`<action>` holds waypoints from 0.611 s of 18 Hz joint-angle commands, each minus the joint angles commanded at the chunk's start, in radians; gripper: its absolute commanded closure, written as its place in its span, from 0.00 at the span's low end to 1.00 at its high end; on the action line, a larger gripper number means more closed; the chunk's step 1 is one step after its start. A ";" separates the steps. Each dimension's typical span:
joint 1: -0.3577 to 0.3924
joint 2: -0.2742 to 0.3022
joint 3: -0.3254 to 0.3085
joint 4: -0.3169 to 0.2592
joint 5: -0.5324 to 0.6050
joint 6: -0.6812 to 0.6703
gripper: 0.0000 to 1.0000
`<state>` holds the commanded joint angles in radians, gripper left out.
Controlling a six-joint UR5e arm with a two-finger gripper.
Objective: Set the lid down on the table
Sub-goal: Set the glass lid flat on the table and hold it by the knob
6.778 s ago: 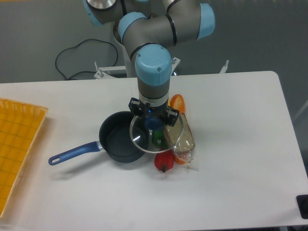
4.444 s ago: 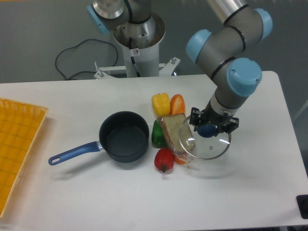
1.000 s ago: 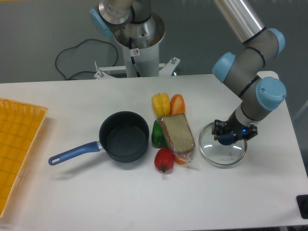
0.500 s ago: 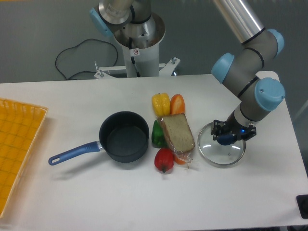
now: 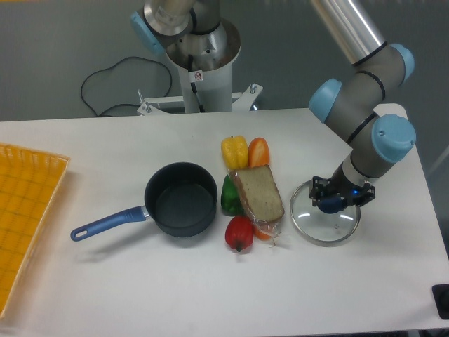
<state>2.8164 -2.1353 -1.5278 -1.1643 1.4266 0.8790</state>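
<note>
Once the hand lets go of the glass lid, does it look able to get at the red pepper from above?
Probably yes. The red bell pepper sits uncovered at the front of the food cluster, beside the bagged bread slice. Nothing overhangs it, and the hand is close by at the round glass lid.

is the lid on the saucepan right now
No, the lid lies on the table to the right of the bagged bread, well apart from the open saucepan.

The black two-finger gripper covered most of the blue centre knob, so its grip could not be judged; the orange grid-patterned tray was cut off at the left edge; the wrapped bread slice hid part of the green pepper.
</note>
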 joint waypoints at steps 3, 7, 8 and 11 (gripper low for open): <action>0.000 0.000 0.000 0.000 0.000 0.002 0.41; 0.000 -0.005 0.002 0.006 0.000 0.000 0.41; 0.000 -0.005 0.002 0.006 0.000 0.000 0.41; 0.000 -0.008 0.002 0.008 0.000 0.000 0.41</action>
<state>2.8164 -2.1430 -1.5263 -1.1566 1.4266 0.8790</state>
